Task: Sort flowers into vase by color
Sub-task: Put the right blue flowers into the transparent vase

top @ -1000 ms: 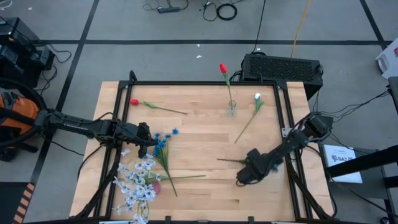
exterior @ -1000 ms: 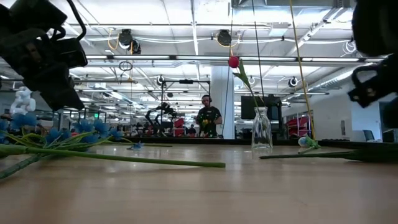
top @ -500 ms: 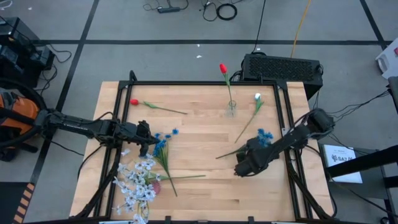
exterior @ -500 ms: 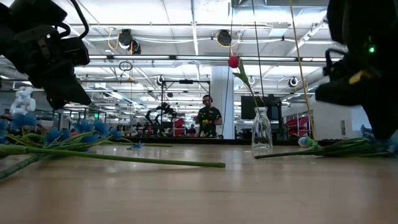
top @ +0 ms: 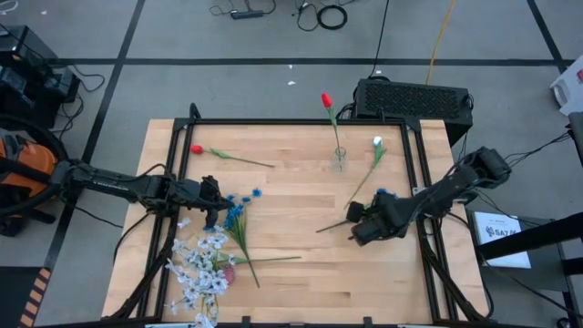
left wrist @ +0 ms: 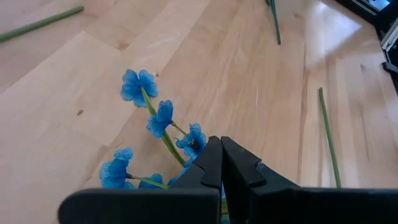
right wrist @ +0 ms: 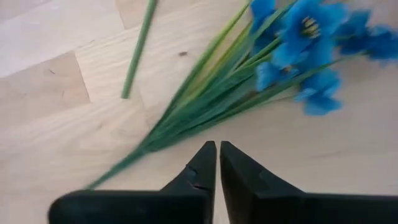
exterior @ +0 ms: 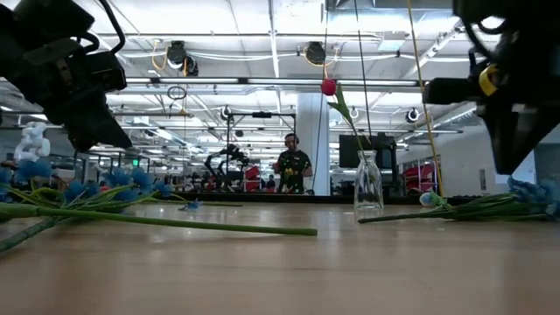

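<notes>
A: We start with the flowers. Where do they lie relative to the glass vase?

B: One red bud flower already stands in the vase itself. A white bud flower lies just beside the vase, toward the right arm's side. A blue flower bunch lies on the table farther out on that same side, its blue heads near the white one's stem end.

A: And on the vase's other side?

B: We see a second red bud flower lying well apart from the vase, near the far left corner. A blue cluster lies farther still from the vase, on the left, and the pale white-lavender clusters are heaped at the near left edge, the farthest from the vase.

A: The grippers?

B: The right gripper is above the stems of the blue bunch, on the vase's right and nearer to us; its fingers are pressed together with nothing between them. The left gripper sits over the blue cluster, well apart from the vase, and its fingers are together too, empty.

A: Anything beyond the table?

B: In the low view we see a person standing in the room far behind the vase.
</notes>
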Controlling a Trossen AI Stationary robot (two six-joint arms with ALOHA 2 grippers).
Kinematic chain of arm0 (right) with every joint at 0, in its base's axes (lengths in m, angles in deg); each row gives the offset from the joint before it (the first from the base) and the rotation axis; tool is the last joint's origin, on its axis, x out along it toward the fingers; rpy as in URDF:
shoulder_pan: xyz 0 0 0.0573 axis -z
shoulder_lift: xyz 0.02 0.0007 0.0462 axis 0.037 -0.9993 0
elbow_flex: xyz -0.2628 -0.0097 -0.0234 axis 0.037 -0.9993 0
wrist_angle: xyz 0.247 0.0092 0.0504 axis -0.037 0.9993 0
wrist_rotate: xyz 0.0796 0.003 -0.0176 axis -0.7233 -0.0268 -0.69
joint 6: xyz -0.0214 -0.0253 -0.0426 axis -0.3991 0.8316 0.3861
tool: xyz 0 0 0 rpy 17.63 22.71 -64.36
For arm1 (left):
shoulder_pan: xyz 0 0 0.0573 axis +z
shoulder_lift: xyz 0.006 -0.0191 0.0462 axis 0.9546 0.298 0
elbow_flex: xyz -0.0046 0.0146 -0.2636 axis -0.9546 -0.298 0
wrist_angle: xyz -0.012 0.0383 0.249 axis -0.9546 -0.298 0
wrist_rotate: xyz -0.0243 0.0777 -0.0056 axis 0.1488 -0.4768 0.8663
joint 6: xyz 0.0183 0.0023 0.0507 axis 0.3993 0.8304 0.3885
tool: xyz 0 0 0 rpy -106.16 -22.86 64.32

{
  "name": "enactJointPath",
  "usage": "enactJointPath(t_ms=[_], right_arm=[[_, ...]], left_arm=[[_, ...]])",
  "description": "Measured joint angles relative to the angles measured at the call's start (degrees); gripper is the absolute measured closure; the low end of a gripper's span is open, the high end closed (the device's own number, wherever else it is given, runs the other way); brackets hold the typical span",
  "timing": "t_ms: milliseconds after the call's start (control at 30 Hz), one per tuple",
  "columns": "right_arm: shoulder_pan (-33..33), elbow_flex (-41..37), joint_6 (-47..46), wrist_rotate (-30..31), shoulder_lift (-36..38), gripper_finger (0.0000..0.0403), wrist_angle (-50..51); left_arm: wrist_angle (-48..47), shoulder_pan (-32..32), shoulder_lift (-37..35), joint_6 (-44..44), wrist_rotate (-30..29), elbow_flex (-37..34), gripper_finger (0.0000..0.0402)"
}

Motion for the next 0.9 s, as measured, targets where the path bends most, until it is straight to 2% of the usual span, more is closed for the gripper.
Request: enactJointPath(t_ms=[267, 533, 633, 767, 900], right_arm=[[2.3, 0.0, -0.1, -1.6, -4.1, 0.0306, -9.8], [4.6, 0.0, -2.2, -1.5, -4.1, 0.0213, -9.6], [6.1, 0.0, -3.3, -2.4, -5.0, 0.0197, -9.2], [9.2, 0.0, -4.9, -7.6, -6.3, 0.0193, -8.6], [11.6, 0.0, -4.9, -7.8, -8.6, 0.0193, -10.3]], left_arm=[[-0.3, 0.0, 0.0, 0.6, 0.0, 0.0, 0.0398], [-0.4, 0.0, 0.0, 4.5, 1.6, 0.0, 0.0398], [-0.5, 0.0, 0.0, 5.5, 1.6, 0.0, 0.0398], [-0.4, 0.0, 0.0, 5.6, 1.7, 0.0, 0.0398], [-0.7, 0.0, 0.0, 5.7, 1.7, 0.0, 0.0398]])
